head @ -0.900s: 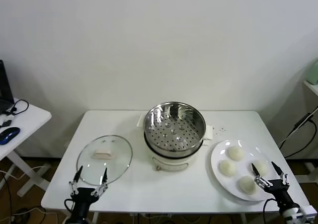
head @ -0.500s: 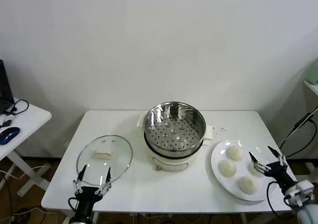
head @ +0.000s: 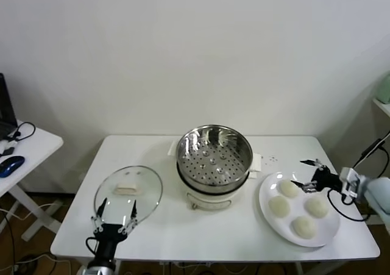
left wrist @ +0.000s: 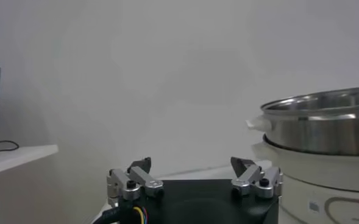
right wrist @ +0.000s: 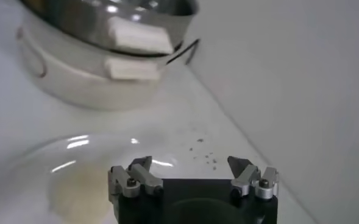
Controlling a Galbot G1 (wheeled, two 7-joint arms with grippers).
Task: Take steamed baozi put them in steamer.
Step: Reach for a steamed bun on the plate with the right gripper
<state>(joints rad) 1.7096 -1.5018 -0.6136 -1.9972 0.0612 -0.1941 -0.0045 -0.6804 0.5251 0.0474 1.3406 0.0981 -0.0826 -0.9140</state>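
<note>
Four cream-white baozi lie on a white plate point(head: 329, 225) at the right: one at the back point(head: 288, 188), one on the left point(head: 279, 206), one on the right point(head: 316, 206), one in front point(head: 303, 227). The shiny steamer point(head: 213, 156) stands empty on its white cooker base point(head: 207, 200) at the table's middle. My right gripper point(head: 300, 172) is open and empty, reaching in from the right just above the back baozi. Its wrist view shows the open gripper point(right wrist: 190, 167), one baozi point(right wrist: 75, 196) and the steamer point(right wrist: 106, 18). My left gripper point(head: 114, 210) is open and empty at the front left.
A flat glass lid point(head: 128, 189) lies left of the steamer, just beyond the left gripper. The left wrist view shows the steamer point(left wrist: 325, 119) to one side. A side table with a mouse point(head: 11, 165) stands far left. The table's right edge is close to the plate.
My right gripper has swung from the table's front right corner to the plate's far right side, now pointing left at the back baozi. The left gripper has barely shifted.
</note>
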